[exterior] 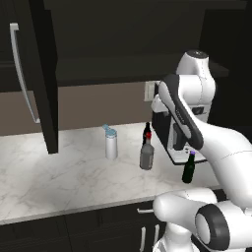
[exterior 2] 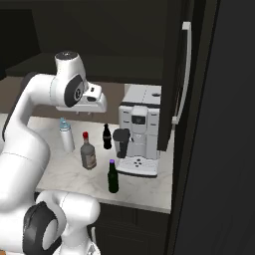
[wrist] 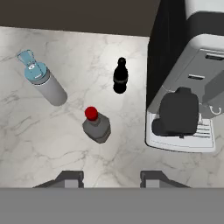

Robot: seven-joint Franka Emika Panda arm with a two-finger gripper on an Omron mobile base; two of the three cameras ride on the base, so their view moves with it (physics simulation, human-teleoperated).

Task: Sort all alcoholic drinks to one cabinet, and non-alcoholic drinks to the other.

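Pincer (wrist: 111, 179): nearest the hand camera, its two dark fingertips (wrist: 70, 178) stand apart at the bottom of the hand view with only marble between them; open, holding nothing, hanging high above the bench and looking straight down.
Pincer in the base views: in the right base view it (exterior 2: 85, 112) sits under the white wrist, above and behind the bottles; in the left base view the arm hides it.
Liquor bottle (wrist: 97, 125): clear-grey with red cap, upright on the bench at about 12 o'clock from the pincer in the hand view, the closest drink to it; also seen at (exterior: 146, 153) and (exterior 2: 88, 152).
Cola bottle (wrist: 120, 76): small, black, upright, at 1 o'clock beyond the liquor bottle, close beside the coffee machine; seen at (exterior 2: 106, 137).
White flask (wrist: 43, 79): light-blue spout lid, upright, at 10 o'clock from the liquor bottle, apart from it; seen at (exterior: 111, 141) and (exterior 2: 66, 134).
Beer bottle (exterior 2: 113, 176): dark green, upright near the front edge of the bench, just in front of the machine's tray; seen at (exterior: 188, 168).
Coffee machine (wrist: 188, 87): at 2 o'clock from the pincer, white and black, standing on the bench.
Bench (wrist: 35, 140): white marble.
Left cabinet door (exterior: 42, 74): near-black, swung open, silver bar handle.
Right cabinet door (exterior 2: 175, 74): near-black, open, long silver handle.
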